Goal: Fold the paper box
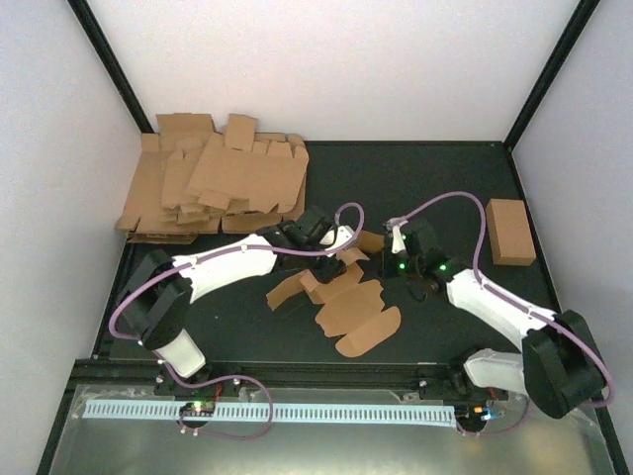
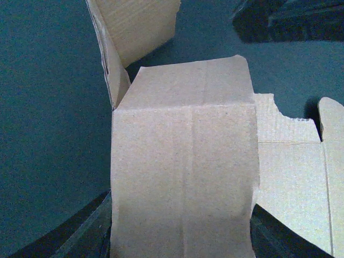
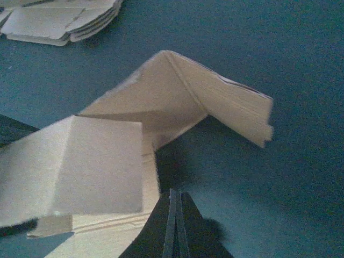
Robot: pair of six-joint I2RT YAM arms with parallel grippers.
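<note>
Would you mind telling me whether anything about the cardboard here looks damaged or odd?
Yes. In the left wrist view, the paper box has a ragged, torn-looking top edge on its right-hand flap, while its other edges are clean-cut. The heap of blanks at back left lies fanned unevenly.

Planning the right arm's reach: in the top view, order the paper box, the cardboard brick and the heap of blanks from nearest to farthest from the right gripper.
1. paper box, centre, right beside the right gripper.
2. cardboard brick, far right.
3. heap of blanks, back left.
</note>
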